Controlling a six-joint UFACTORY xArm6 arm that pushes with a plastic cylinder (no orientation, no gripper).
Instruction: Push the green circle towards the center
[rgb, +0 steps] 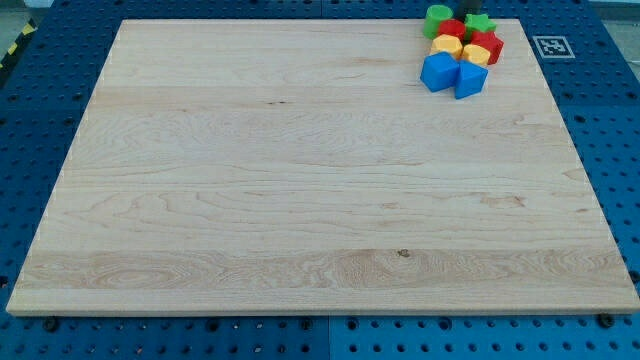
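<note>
The green circle sits at the view's top right corner of the wooden board, at the left end of a tight cluster of blocks. Touching it on its right is a red block, and beyond that a green star-like block. Below are two yellow blocks, another red block, and two blue blocks. My tip does not show clearly; a small dark shape at the top edge by the green star may be the rod.
A white fiducial tag lies just off the board's top right corner. Blue perforated table surrounds the board on all sides.
</note>
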